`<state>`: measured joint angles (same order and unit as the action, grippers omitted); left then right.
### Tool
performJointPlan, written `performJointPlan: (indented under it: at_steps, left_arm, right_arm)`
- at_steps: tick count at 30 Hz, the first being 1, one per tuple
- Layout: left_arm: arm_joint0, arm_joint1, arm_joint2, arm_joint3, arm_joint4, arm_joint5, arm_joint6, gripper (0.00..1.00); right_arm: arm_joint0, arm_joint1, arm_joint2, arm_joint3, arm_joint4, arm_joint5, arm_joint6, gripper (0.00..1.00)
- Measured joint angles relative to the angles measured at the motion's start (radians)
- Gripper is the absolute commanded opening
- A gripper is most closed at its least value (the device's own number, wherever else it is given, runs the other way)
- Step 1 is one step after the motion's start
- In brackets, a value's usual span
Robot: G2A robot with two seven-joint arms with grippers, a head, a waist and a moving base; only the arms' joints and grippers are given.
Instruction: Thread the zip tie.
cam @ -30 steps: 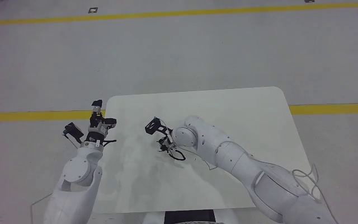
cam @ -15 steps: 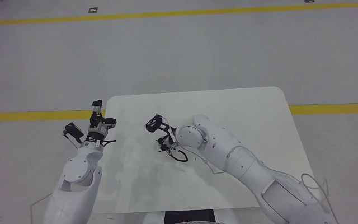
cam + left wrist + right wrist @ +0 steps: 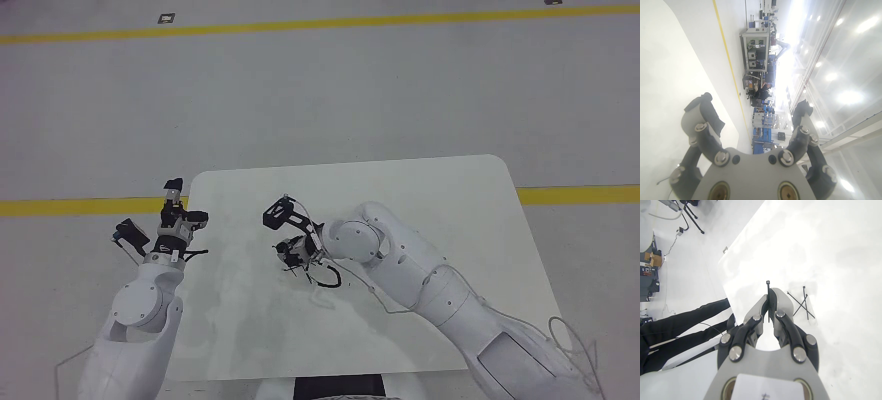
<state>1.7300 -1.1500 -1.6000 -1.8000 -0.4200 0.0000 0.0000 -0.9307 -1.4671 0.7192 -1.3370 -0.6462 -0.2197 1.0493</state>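
Zip tie point(image 3: 769, 302) sits pinched in the right gripper's point(image 3: 770, 294) closed jaws above the table point(image 3: 810, 247), head poking past the tips; loose ties point(image 3: 800, 305) lie crossed nearby. Left gripper's point(image 3: 754, 102) jaws are spread wide.

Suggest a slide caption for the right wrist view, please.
A black zip tie pinched in the right gripper, spare ties lying crossed on the table.

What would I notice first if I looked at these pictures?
Probably the right gripper above the white table, pinching a thin black zip tie whose little head pokes out past the fingertips. Close beside it, a few more zip ties lie crossed on the table. The left gripper hangs wide open and empty near the table's edge on the robot's left.
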Motion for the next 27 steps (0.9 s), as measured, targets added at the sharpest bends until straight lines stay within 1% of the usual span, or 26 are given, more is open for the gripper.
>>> performJointPlan:
  at_steps: [7,8,10,11,14,18,20,22,27]
  left_arm:
    - [0.0,0.0,0.0,0.0,0.0,0.0,0.0,1.0]
    - [0.0,0.0,0.0,0.0,0.0,0.0,0.0,1.0]
    - [0.0,0.0,0.0,0.0,0.0,0.0,0.0,1.0]
    - [0.0,0.0,0.0,0.0,0.0,0.0,0.0,1.0]
    - [0.0,0.0,0.0,0.0,0.0,0.0,0.0,1.0]
    - [0.0,0.0,0.0,0.0,0.0,0.0,0.0,1.0]
    - [0.0,0.0,0.0,0.0,0.0,0.0,0.0,1.0]
    - [0.0,0.0,0.0,0.0,0.0,0.0,0.0,1.0]
    - [0.0,0.0,0.0,0.0,0.0,0.0,0.0,1.0]
  right_arm:
    - [-0.001,0.0,0.001,0.0,0.0,0.001,-0.001,0.0]
    - [-0.008,0.0,0.006,0.002,0.003,0.009,-0.018,0.0]
    - [-0.018,-0.001,0.023,0.006,0.018,0.036,-0.083,0.0]
    - [-0.025,-0.002,0.038,0.011,0.04,0.06,-0.135,0.0]
    - [-0.037,-0.007,0.072,0.025,0.11,0.112,-0.235,0.0]
    - [-0.034,-0.013,0.098,0.051,0.164,0.176,-0.301,0.0]
    - [-0.036,-0.016,0.111,0.06,0.201,0.197,-0.326,0.0]
    - [-0.037,-0.017,0.117,0.064,0.223,0.199,-0.335,0.0]
    - [-0.037,-0.017,0.117,0.064,0.22,0.198,-0.334,0.0]
